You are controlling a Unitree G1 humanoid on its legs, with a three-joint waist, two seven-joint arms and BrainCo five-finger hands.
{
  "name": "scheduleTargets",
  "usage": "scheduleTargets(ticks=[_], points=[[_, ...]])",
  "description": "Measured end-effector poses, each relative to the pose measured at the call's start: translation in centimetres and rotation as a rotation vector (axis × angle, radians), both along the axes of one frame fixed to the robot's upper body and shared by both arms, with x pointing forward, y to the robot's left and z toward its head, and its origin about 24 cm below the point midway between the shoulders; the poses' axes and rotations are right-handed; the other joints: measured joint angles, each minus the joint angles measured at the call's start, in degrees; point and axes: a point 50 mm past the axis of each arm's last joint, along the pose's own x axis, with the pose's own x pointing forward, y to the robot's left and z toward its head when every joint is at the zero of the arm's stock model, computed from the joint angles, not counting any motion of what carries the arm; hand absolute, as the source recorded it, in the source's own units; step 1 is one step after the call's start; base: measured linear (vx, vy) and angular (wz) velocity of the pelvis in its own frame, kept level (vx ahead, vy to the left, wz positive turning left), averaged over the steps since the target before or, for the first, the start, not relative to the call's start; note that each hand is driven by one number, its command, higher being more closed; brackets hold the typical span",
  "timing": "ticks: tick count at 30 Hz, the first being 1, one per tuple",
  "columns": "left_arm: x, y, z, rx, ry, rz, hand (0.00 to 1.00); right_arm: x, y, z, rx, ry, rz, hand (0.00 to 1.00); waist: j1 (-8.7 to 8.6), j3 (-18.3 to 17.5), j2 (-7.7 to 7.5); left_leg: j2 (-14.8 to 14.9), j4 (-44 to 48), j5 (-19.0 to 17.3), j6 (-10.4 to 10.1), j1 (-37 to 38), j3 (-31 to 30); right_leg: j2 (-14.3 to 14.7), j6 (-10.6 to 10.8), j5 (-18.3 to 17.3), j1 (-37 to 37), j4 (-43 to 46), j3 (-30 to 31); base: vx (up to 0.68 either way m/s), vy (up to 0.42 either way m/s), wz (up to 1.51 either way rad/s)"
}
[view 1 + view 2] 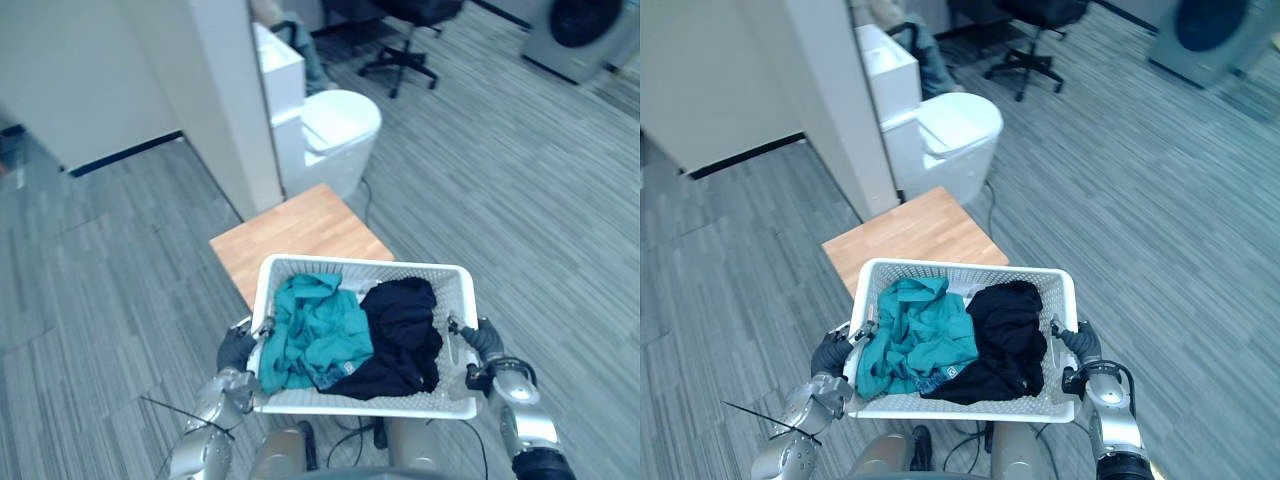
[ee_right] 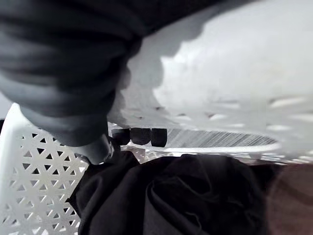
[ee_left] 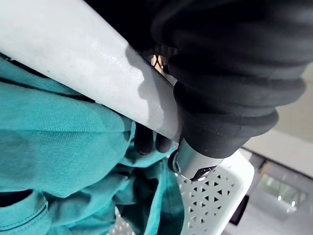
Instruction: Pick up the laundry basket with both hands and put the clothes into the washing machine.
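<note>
The white laundry basket [image 1: 362, 264] was held in front of the robot between its two hands, with its long axis running left to right and its open top facing up. Its far rim lay over the near edge of a wooden surface [image 1: 300, 232]; whether the two touched could not be told.

The left hand [image 1: 238, 348] gripped the middle of the basket's left short end, and the left wrist view showed its dark-tipped fingers [image 3: 146, 142] hooked round the rim. The right hand [image 1: 487, 340] gripped the right short end, with its fingers [image 2: 141, 135] curled through the slot under the rim.

Inside, a teal garment [image 1: 315, 330] was heaped in the left half. A black garment [image 1: 402, 335] filled the right half, and the two touched in the middle.

The washing machine [image 1: 580, 30] stood far off to the right, well apart from the basket. An office chair [image 1: 410, 40] stood to its left.
</note>
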Motion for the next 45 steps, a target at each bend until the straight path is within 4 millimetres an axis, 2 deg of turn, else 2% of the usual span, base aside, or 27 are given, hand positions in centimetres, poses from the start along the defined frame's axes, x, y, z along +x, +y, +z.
scheduleTargets(ticks=[4,6,10,11,13,15,16,18,20,21,23,24,25,26,27,29,30,31,34,36,37,38,41,42,43,44,45], points=[[0.6,-0.5,0.5,-0.003,-0.024,-0.018,1.0,0.2,-0.7,0.7,-0.014,-0.027,-0.016,1.0,-0.2,-0.58,-0.99,0.14,-3.38,1.29,-1.65,1.94,5.9,-4.72,-0.01,-1.74,6.28,-2.08,-0.48,-0.09,-0.092,-0.85],[1.1,-0.6,0.8,0.003,-0.034,-0.017,1.0,0.5,-0.9,1.0,-0.023,-0.036,-0.014,1.0,-0.46,-1.18,-1.35,0.91,-2.81,0.85,-3.83,1.97,8.37,-4.52,2.79,-1.74,10.68,-13.81,-2.83,0.0,-0.218,-0.84],[1.4,-1.3,0.9,-0.009,-0.037,-0.03,1.0,0.5,-1.5,1.3,-0.04,-0.039,-0.03,1.0,-1.8,-2.52,1.52,11.41,8.72,-2.9,-8.11,-1.88,8.64,3.97,-0.59,-0.97,13.89,-21.82,-2.85,0.05,-0.254,-0.76],[1.2,-1.1,0.4,-0.004,-0.014,-0.026,1.0,0.4,-1.2,1.1,-0.033,-0.036,-0.033,1.0,-0.86,-2.32,1.52,16.39,21.1,-2.5,-7.27,-4.7,3.31,8.05,-3.59,-2.59,14.97,-20.33,-1.13,0.04,-0.273,-1.04],[0.6,-1.2,0.0,-0.018,0.005,-0.016,1.0,0.3,-1.2,1.5,-0.041,-0.052,-0.035,1.0,1.39,-1.86,2.29,16.65,34.74,3.75,1.2,-10.14,-7.66,11.28,-5.81,-4.78,15.22,-16.08,2.02,0.08,-0.239,-1.36],[-0.4,-1.1,-0.7,-0.029,0.037,-0.007,1.0,0.4,-1.1,1.7,-0.051,-0.055,-0.018,1.0,3.49,-2.22,0.77,9.66,44.69,23.03,-4.95,-14.01,-20.55,11.6,-7.91,-8.07,16.69,-13.93,8.09,0.21,-0.087,-1.46],[-0.4,-1.2,-0.8,-0.034,0.038,-0.008,1.0,0.5,-1.3,1.8,-0.063,-0.056,-0.011,1.0,3.36,-1.94,0.81,8.75,48.01,22.6,-5.09,-15.65,-21.08,11.15,-7.8,-8.09,17.27,-14.55,8.17,0.25,-0.017,-0.75],[0.0,-2.1,-0.6,-0.046,0.028,-0.04,1.0,0.5,-2.0,2.1,-0.086,-0.045,-0.011,1.0,2.8,-1.76,2.39,7.49,56.08,13.09,-3.34,-21.99,-19.14,10.75,-7.6,-8.1,17.13,-14.9,9.26,0.22,-0.051,-0.28],[0.0,-2.5,-0.7,-0.058,0.039,-0.041,1.0,0.4,-2.3,2.0,-0.082,-0.025,-0.026,1.0,2.94,-1.98,3.33,3.56,43.57,5.62,-4.12,-24.86,-18.26,10.12,-6.48,-9.82,17.64,-15.27,10.35,0.3,-0.044,-0.14],[-0.1,-2.5,-0.8,-0.058,0.043,-0.038,1.0,0.4,-2.2,2.0,-0.083,-0.023,-0.026,1.0,3.13,-2.0,3.35,2.4,36.72,5.01,-5.02,-24.4,-18.77,9.94,-6.23,-10.46,17.97,-15.31,10.65,0.39,0.014,-0.03],[-0.8,-2.1,-1.2,-0.069,0.068,-0.006,1.0,0.9,-2.1,2.3,-0.095,-0.032,-0.012,1.0,3.88,-2.69,4.37,-0.29,-1.8,7.68,-8.99,-18.03,-23.65,9.71,-5.7,-13.68,19.56,-15.38,11.01,0.41,0.079,-0.2],[-0.9,-2.2,-1.4,-0.077,0.075,0.004,1.0,1.0,-2.0,2.3,-0.097,-0.031,-0.007,1.0,4.1,-3.03,4.96,-0.28,-7.54,8.35,-10.01,-16.58,-24.44,9.76,-5.23,-14.93,20.24,-15.16,11.01,0.45,0.157,-0.39],[-1.0,-2.3,-1.5,-0.085,0.082,0.019,1.0,0.9,-1.9,2.0,-0.09,-0.021,-0.012,1.0,4.8,-3.22,4.28,-1.31,-8.58,14.05,-10.43,-15.73,-23.26,7.9,-3.28,-17.39,21.88,-13.51,11.59,0.5,0.217,-0.27],[-1.3,-2.1,-1.7,-0.08,0.094,0.026,1.0,0.4,-1.5,1.4,-0.072,-0.004,-0.017,1.0,5.18,-5.27,2.65,-3.72,-7.53,16.75,-8.9,-14.99,-19.33,4.01,0.72,-19.18,23.17,-12.94,11.58,0.54,0.224,-0.17],[-1.3,-2.0,-1.7,-0.074,0.095,0.023,1.0,0.1,-1.6,1.1,-0.07,0.003,-0.022,1.0,4.82,-6.27,1.47,-5.4,-6.62,16.26,-8.42,-14.87,-17.63,2.41,1.44,-19.48,22.89,-11.39,11.76,0.61,0.205,0.12],[-0.9,-2.2,-1.5,-0.068,0.082,0.006,1.0,-0.6,-1.7,0.6,-0.04,0.011,-0.058,1.0,4.15,-6.54,-0.26,-10.15,-4.17,12.5,-4.37,-13.45,-16.26,-0.47,5.31,-15.34,16.61,5.7,12.21,0.62,0.193,0.28],[-0.7,-2.2,-1.3,-0.053,0.077,-0.005,1.0,-0.9,-1.7,0.3,-0.024,0.018,-0.074,1.0,3.51,-6.15,-0.87,-11.97,-4.69,11.06,-2.88,-10.84,-15.84,-1.62,4.58,-9.01,12.2,16.22,11.13,0.61,0.197,0.26],[-0.8,-2.3,-1.4,-0.044,0.086,-0.025,1.0,-1.5,-1.5,-0.2,-0.011,0.037,-0.083,1.0,2.69,-5.88,-1.08,-13.32,-5.72,9.07,-1.1,-6.64,-15.91,-2.54,2.63,1.83,8.47,26.23,10.02,0.61,0.176,0.15],[-0.7,-1.9,-1.3,-0.002,0.082,-0.045,1.0,-2.5,-0.9,-1.0,0.031,0.055,-0.11,1.0,0.67,-4.78,0.46,-13.18,-6.8,5.96,3.2,3.7,-16.57,-1.04,-0.39,-4.6,0.49,37.28,6.64,0.58,0.153,-0.02],[-0.4,-1.7,-1.0,0.012,0.064,-0.052,1.0,-3.0,-0.4,-0.8,0.051,0.037,-0.115,1.0,0.02,-4.77,1.08,-11.58,-8.17,2.56,5.04,9.97,-16.37,-0.07,-0.22,-9.16,-4.77,29.04,2.31,0.57,0.1,-0.31],[-0.3,-1.6,-0.8,0.013,0.054,-0.053,1.0,-3.0,-0.3,-0.6,0.05,0.025,-0.118,1.0,-0.01,-4.74,1.19,-10.93,-8.49,0.7,4.25,11.27,-16.4,0.81,0.42,-9.53,-5.98,24.3,1.44,0.63,0.042,-0.3],[0.3,-1.7,-0.4,0.018,0.029,-0.065,1.0,-3.2,-0.4,-0.2,0.057,-0.001,-0.136,1.0,-0.41,-5.0,1.08,-9.85,-8.7,-2.99,3.04,13.59,-16.53,2.55,2.98,-7.83,-6.77,7.64,1.19,0.42,0.017,-0.03],[0.8,-1.8,-0.2,0.026,0.013,-0.093,1.0,-3.3,-0.6,-0.2,0.07,-0.006,-0.161,1.0,-2.32,-6.04,-1.37,-9.79,-9.03,-9.26,2.0,17.47,-18.84,3.19,3.05,0.45,-6.31,-15.7,1.91,0.56,-0.068,0.3],[0.7,-1.9,-0.4,0.023,0.024,-0.091,1.0,-3.4,-0.7,-0.2,0.067,-0.002,-0.161,1.0,-2.77,-6.23,-1.24,-8.97,-8.91,-10.72,1.87,18.92,-19.61,3.95,2.49,3.77,-6.04,-15.52,1.86,0.87,-0.184,0.53],[0.0,-2.5,-1.4,0.0,0.069,-0.086,1.0,-4.3,-1.2,-0.8,0.051,0.036,-0.167,1.0,-3.42,-7.77,1.42,-6.04,-7.5,-11.84,0.94,20.51,-21.52,6.0,-0.24,7.71,-4.66,-14.12,0.06,0.94,-0.187,0.6],[-0.1,-2.9,-1.9,0.003,0.094,-0.091,1.0,-5.0,-1.4,-1.2,0.048,0.064,-0.18,1.0,-3.86,-8.22,2.84,-4.58,2.1,-11.15,0.99,17.74,-23.17,6.67,-1.56,5.98,-3.91,-10.65,-2.94,0.95,-0.193,0.62],[-0.1,-2.9,-2.0,0.006,0.1,-0.092,1.0,-5.3,-1.5,-1.4,0.048,0.07,-0.181,1.0,-3.87,-8.07,3.27,-4.56,8.49,-9.98,-1.13,15.5,-23.52,6.96,-2.23,4.05,-3.23,-9.34,-3.8,0.79,-0.166,0.37]])
